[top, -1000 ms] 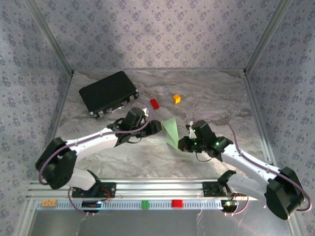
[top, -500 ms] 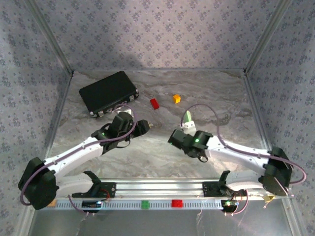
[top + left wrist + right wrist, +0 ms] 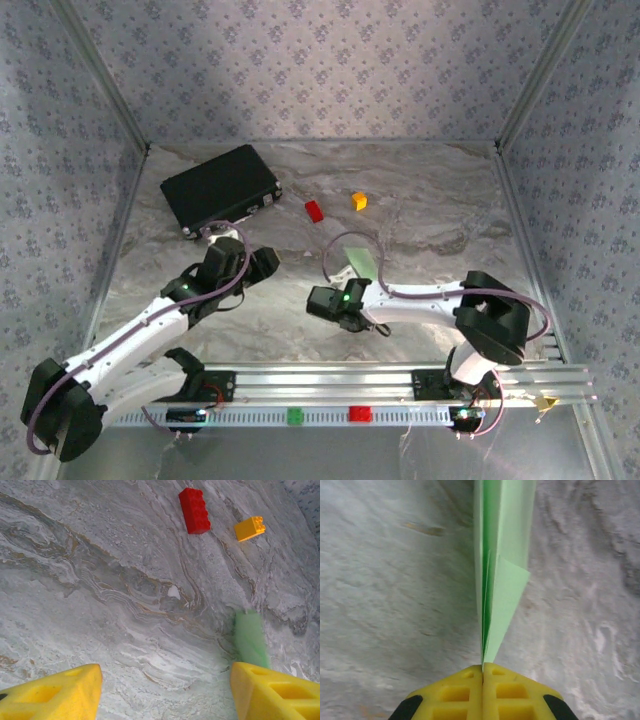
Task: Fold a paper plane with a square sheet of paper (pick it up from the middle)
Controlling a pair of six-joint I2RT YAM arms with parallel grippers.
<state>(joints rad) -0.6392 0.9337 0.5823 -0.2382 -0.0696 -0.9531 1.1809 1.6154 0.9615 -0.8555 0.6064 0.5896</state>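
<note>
The square sheet of paper is folded into a slim pale green paper plane [image 3: 502, 555]. My right gripper [image 3: 483, 669] is shut on its near end, and the folded layers run straight away from the yellow fingertips [image 3: 512, 690]. From above, the paper plane [image 3: 362, 258] stands just beyond the right wrist at the table's middle. My left gripper [image 3: 264, 262] is to the left of it and apart from it. Its yellow fingers [image 3: 55, 695] stand open over bare table, and the left gripper [image 3: 165, 690] has nothing between them. The paper plane [image 3: 250, 639] shows blurred by the right finger.
A black case [image 3: 220, 188] lies at the back left. A red brick [image 3: 314, 210] and an orange brick [image 3: 359, 201] sit behind the paper. Small green [image 3: 296, 416] and red [image 3: 359, 413] blocks sit on the front rail. Patterned walls enclose the table.
My right gripper has turned sharply with the folded paper held. My left gripper has let go of the paper, opened wider and drawn back to the left.
</note>
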